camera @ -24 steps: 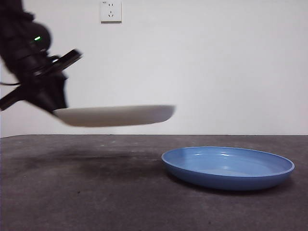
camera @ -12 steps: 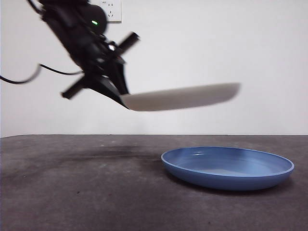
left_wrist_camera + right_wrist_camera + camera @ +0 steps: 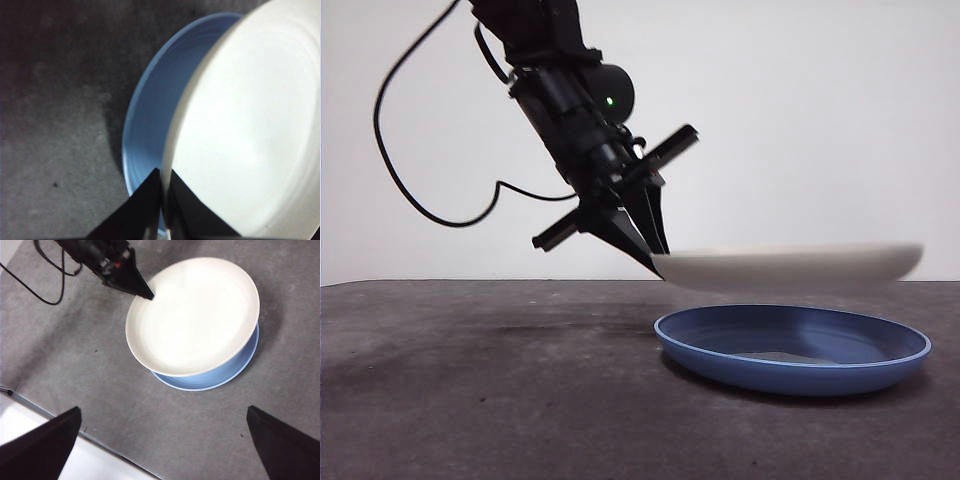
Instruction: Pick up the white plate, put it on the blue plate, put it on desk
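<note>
My left gripper point(image 3: 655, 258) is shut on the rim of the white plate point(image 3: 790, 266) and holds it level just above the blue plate point(image 3: 792, 350), which rests on the desk point(image 3: 480, 390). In the left wrist view the jaws pinch the white plate's point(image 3: 245, 130) edge, with the blue plate point(image 3: 150, 120) showing beneath. The right wrist view looks down from high up: the white plate point(image 3: 195, 315) covers most of the blue plate point(image 3: 200, 382), and the left gripper point(image 3: 147, 294) is at its rim. My right gripper point(image 3: 162, 440) is open and empty, well above the desk.
The left arm's black cable point(image 3: 420, 200) hangs in a loop behind the arm. The desk's front edge point(image 3: 75, 425) runs below the plates in the right wrist view. A white wall stands behind the desk.
My left gripper has carried the white plate to the right and down, from above the bare desk to just over the blue plate.
</note>
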### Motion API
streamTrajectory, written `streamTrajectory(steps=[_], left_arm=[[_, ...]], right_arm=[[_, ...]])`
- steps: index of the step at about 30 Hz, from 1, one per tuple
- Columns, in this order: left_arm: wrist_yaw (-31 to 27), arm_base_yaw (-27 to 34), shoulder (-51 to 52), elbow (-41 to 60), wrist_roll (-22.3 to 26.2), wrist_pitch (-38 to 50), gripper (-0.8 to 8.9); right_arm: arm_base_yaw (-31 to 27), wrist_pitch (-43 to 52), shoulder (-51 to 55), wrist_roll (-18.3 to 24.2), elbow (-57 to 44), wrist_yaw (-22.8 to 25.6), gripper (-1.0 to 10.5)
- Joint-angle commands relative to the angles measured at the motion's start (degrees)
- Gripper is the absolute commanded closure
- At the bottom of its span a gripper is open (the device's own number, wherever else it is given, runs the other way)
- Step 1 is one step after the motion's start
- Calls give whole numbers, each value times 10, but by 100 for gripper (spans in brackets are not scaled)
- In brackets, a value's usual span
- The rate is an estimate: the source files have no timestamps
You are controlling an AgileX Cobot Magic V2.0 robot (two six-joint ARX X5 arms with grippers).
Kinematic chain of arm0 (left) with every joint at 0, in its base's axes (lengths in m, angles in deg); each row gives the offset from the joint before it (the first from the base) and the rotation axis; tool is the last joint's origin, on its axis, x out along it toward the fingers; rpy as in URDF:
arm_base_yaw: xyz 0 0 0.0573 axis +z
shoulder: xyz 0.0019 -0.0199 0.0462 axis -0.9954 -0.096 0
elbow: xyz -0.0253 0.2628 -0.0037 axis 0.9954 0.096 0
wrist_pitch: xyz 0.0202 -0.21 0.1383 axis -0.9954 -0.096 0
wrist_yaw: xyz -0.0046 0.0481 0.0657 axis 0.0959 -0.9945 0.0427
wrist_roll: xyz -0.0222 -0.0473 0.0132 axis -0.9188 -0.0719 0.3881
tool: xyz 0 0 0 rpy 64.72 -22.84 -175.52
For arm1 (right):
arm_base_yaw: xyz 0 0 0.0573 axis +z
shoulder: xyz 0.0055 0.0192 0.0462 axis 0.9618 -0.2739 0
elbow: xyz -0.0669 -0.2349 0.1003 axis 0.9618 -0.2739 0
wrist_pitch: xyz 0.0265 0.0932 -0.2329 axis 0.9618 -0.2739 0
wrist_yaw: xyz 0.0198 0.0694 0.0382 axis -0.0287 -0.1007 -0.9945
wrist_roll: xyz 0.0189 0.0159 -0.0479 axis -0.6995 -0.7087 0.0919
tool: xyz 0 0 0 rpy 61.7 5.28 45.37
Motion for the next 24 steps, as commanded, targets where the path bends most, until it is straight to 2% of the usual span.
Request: streamTrajectory(steps=[1, 19, 24], left_arm=[[-2, -10, -27, -23, -2, 1, 803], [-14, -20, -48, -23, 15, 7, 803], [-14, -22, -48, -23, 16, 7, 775]], right_arm=[[2, 1, -1, 0, 11, 0, 289], [2, 1, -1, -1, 11, 0, 289], [2, 2, -1, 0, 11, 0, 289]])
